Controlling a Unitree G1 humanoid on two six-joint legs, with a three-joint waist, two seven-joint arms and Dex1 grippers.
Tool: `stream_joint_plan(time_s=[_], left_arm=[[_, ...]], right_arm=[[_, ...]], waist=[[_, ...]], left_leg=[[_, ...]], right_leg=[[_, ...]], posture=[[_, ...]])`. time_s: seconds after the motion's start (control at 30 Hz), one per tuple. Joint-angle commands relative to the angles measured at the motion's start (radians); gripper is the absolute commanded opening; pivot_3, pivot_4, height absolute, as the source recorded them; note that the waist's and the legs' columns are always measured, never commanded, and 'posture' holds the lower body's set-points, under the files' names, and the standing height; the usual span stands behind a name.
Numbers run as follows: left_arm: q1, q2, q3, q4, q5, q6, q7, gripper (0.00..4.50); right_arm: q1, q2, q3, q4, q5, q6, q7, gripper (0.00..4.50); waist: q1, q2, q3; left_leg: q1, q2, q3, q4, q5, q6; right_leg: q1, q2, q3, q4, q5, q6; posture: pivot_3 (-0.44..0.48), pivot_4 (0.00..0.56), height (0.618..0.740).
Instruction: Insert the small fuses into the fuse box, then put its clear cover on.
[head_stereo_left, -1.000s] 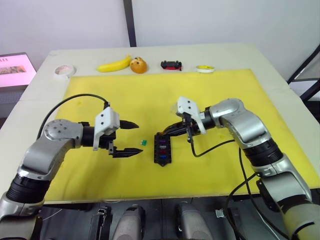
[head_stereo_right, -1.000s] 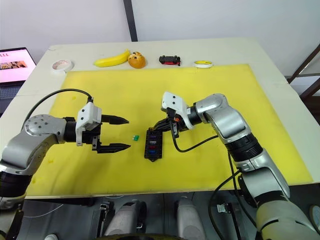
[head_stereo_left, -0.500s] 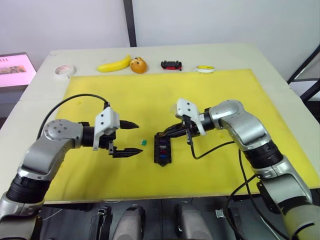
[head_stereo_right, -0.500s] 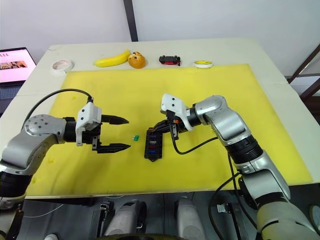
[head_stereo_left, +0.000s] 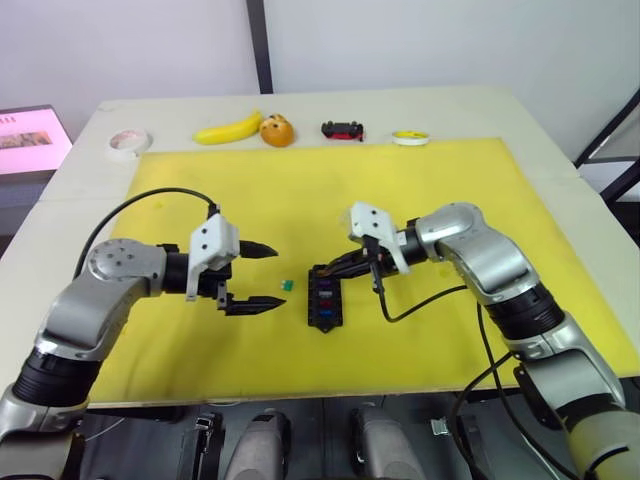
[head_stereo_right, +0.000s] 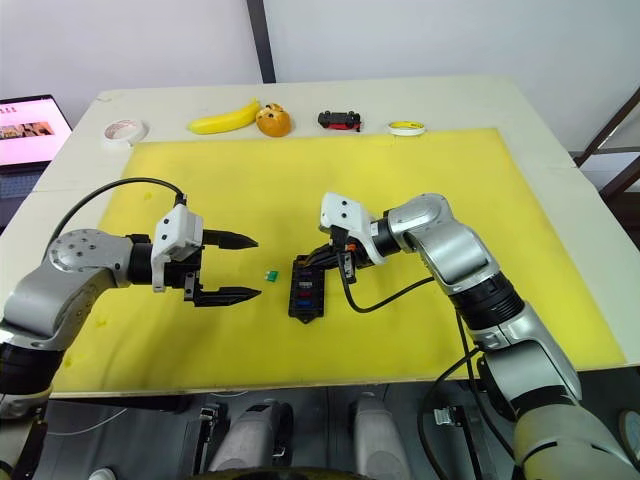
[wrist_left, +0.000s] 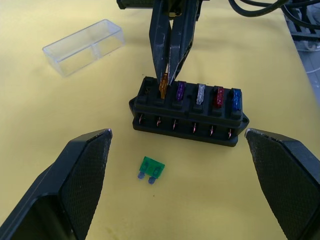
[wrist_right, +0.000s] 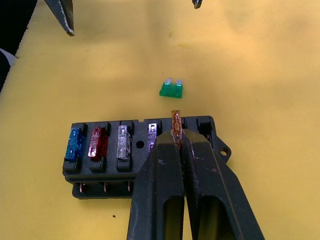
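Table (head_stereo_left: 560, 110): a pale tabletop; the yellow mat covers most of it.
Yellow mat (head_stereo_left: 300, 180): a big flat sheet; the fuse box, the loose fuse and the cover all lie on it.
Left gripper (head_stereo_left: 262, 275): it hovers over the mat on the robot's left of the fuse box, the two black fingers spread wide apart and holding nothing.
Right gripper (wrist_right: 178, 137): the fingers are pressed together on the amber fuse, directly over the far end of the fuse box.
Banana (head_stereo_left: 228, 129): on the table behind the mat, just beside the orange fruit (head_stereo_left: 277, 130).
Toy car (head_stereo_left: 342, 129): black and red, at the far edge, between the orange fruit and the yellow tape roll (head_stereo_left: 410, 137).
White tape roll (head_stereo_left: 129, 142): near the far left corner of the table, off the mat.
Fuse box (wrist_left: 188, 112): a black block near the middle of the mat, between the two grippers.
Clear cover (wrist_left: 83, 46): a transparent lid lying on the mat, apart from the fuse box.
Seated fuses: purple (wrist_left: 180, 92), clear (wrist_left: 201, 93), red (wrist_left: 218, 96) and blue (wrist_left: 235, 98), in one row of slots, upright.
Amber fuse (wrist_left: 163, 86): upright, pinched at its top, with the lower part in the slot next to the purple one.
Green fuse (wrist_left: 151, 169): flat on the mat, just beside the fuse box, between the left gripper's fingers in the wrist view.
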Motion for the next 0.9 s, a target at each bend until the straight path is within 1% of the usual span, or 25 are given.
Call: stream_joint_plan(time_s=[0.03, 0.67, 0.9], left_arm=[[-0.002, 0.006, 0.014, -0.015, -0.005, -0.013, -0.005, 4.5], [-0.009, 0.004, 0.009, -0.01, -0.001, -0.015, -0.007, 4.5], [-0.01, 0.003, 0.009, -0.011, -0.001, -0.015, -0.005, 4.5]], right_arm=[[-0.021, -0.008, -0.029, -0.026, 0.017, -0.007, 0.004, 0.01], [-0.044, -0.004, -0.04, 0.008, 0.018, -0.02, 0.0, 0.01], [-0.03, -0.01, -0.028, 0.008, 0.012, -0.026, 0.006, 0.01]], waist=[[0.0, 0.0, 0.0], [0.0, 0.0, 0.0], [0.0, 0.0, 0.0]], left_leg=[[0.0, 0.0, 0.0, 0.0, 0.0, 0.0], [0.0, 0.0, 0.0, 0.0, 0.0, 0.0], [0.0, 0.0, 0.0, 0.0, 0.0, 0.0]], right_leg=[[0.0, 0.0, 0.0, 0.0, 0.0, 0.0], [0.0, 0.0, 0.0, 0.0, 0.0, 0.0], [0.0, 0.0, 0.0, 0.0, 0.0, 0.0]], posture=[[0.0, 0.15, 0.74], [0.0, 0.15, 0.74], [0.0, 0.15, 0.74]])
